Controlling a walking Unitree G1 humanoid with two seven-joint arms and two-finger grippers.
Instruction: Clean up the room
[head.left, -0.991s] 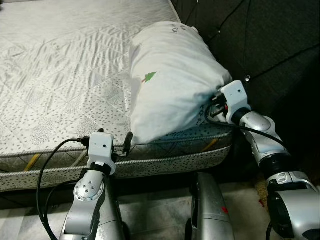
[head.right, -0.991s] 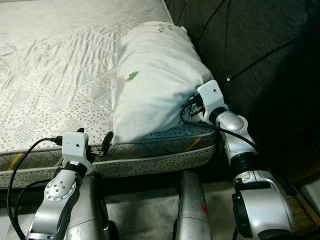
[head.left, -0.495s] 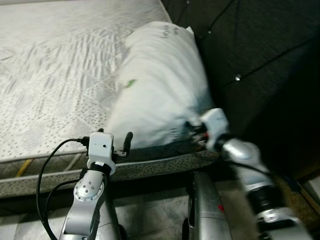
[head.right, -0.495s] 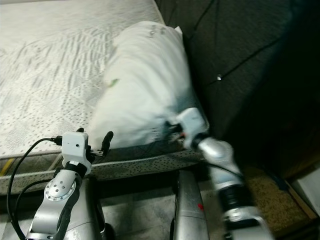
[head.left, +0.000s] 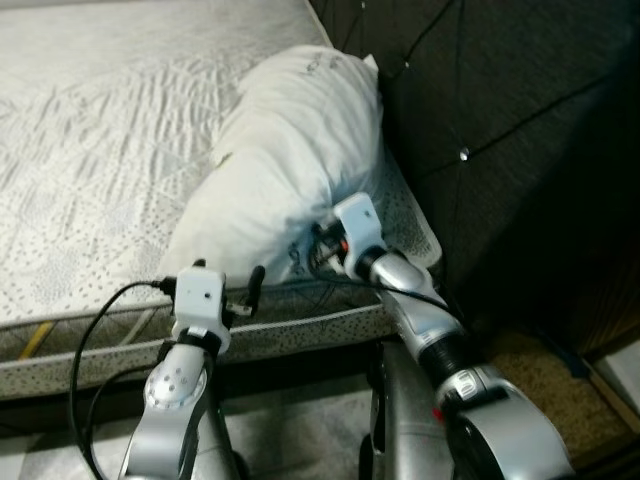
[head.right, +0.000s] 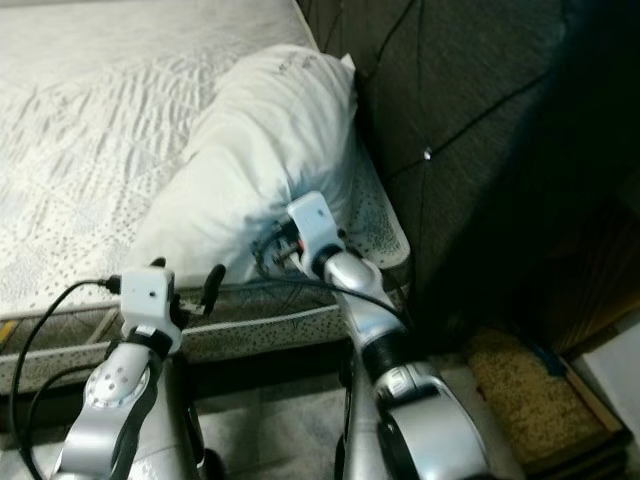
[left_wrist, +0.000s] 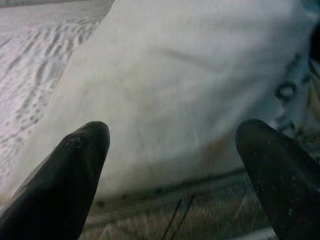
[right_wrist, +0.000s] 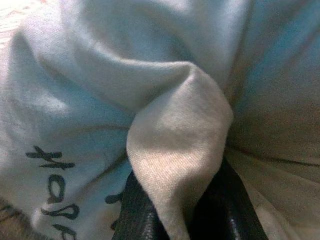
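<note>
A white pillow (head.left: 290, 150) with a small printed pattern and dark lettering lies on the grey quilted mattress (head.left: 90, 170), against the dark headboard. My right gripper (head.left: 316, 252) is at the pillow's near corner, shut on a fold of the pillow's fabric (right_wrist: 180, 150) that bunches up between its black fingers (right_wrist: 145, 210). My left gripper (head.left: 252, 285) hovers at the mattress's front edge, just short of the pillow's near left side, and is open; its two fingers (left_wrist: 70, 170) frame the pillow (left_wrist: 180, 90) with nothing between them.
A dark tufted headboard (head.left: 500, 120) rises right of the bed. The mattress's bare front right corner (head.left: 415, 240) juts out beside the pillow. A brown mat (head.left: 530, 365) lies on the floor at lower right. Cables (head.left: 90, 340) loop from my left arm.
The view has swung right. My right arm has swept left along the bed's front edge, dragging the pillow's near corner with it and baring the mattress corner. The left gripper has stayed put.
</note>
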